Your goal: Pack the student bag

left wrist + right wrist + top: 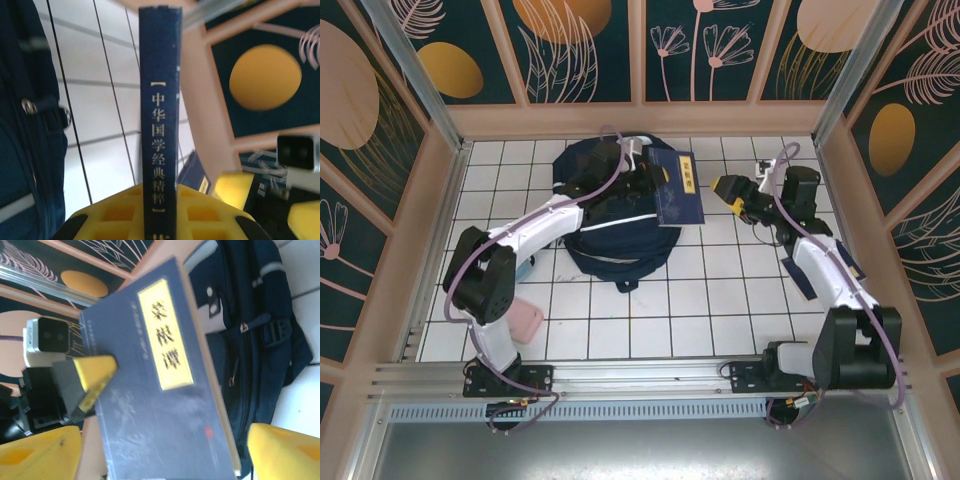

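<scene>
Claws: the left claw (pixel 658 185) is clenched on a dark-blue book (pixel 678 190), whose spine is seen upright between the yellow fingers (pixel 115 215) in the left wrist view; the right claw (pixel 730 196) is released, its jaws spread wide, just beside the book's right edge
Container: the student bag (pixel 610 240) is laid flat on the white-tiled table (pixel 620 320), toward the far edge and left of the middle
Contents: whether the bag is unzipped cannot be told, and nothing inside it can be made out; the book is held over the bag's right-hand side, tilted, not inside it
Book: a yellow title label is carried on the cover and pale characters on the spine
Edges: the table is closed in by wood-framed patterned panels (pixel 580 50) at the far, left and right edges
Open room: bare tiles are left between the bag and the near edge, and around the right claw toward the right edge
Other items: a small pink object (pixel 527 322) is seen by the left arm near the near-left corner; a dark-blue flat item (pixel 798 280) lies under the right arm
Bag's look: navy fabric, a thin white stripe, black straps with buckles, metal zip pulls
</scene>
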### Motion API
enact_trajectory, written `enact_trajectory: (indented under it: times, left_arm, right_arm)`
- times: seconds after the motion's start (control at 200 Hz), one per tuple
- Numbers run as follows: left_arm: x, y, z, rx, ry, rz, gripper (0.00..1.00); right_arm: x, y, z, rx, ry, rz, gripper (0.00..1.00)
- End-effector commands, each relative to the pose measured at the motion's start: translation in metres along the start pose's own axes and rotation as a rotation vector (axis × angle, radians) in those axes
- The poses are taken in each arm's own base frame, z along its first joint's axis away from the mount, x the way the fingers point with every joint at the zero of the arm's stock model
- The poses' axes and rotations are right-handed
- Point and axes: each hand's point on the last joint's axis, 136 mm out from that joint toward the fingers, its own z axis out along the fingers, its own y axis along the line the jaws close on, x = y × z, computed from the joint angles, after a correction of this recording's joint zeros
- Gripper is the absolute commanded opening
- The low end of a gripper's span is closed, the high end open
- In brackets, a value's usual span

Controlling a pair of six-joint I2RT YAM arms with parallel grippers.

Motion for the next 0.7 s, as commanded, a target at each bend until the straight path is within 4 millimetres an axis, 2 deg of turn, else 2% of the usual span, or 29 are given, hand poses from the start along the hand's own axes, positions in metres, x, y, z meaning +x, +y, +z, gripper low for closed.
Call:
enact_trajectory:
  times: [0.0, 0.135, 0.275, 0.53, 0.696]
  left_arm:
    - [-0.046, -0.031, -0.026, 0.051, -0.231, -0.02, 0.02]
    - [-0.062, -0.048, -0.035, 0.162, -0.321, -0.087, 0.02]
    - [-0.068, -0.053, -0.038, 0.229, -0.368, -0.152, 0.01]
    - [-0.069, -0.06, -0.037, 0.32, -0.361, -0.249, 0.02]
    - [-0.07, -0.06, -0.039, 0.323, -0.363, -0.266, 0.02]
  right_arm:
    - [-0.002, 0.015, 0.002, -0.071, -0.085, 0.069, 0.93]
    - [0.018, 0.043, 0.018, -0.209, -0.057, 0.149, 0.95]
    - [0.026, 0.064, 0.029, -0.322, -0.057, 0.23, 0.97]
    - [0.004, 0.076, 0.042, -0.456, -0.1, 0.399, 0.97]
    - [-0.006, 0.087, 0.046, -0.524, -0.118, 0.42, 0.93]
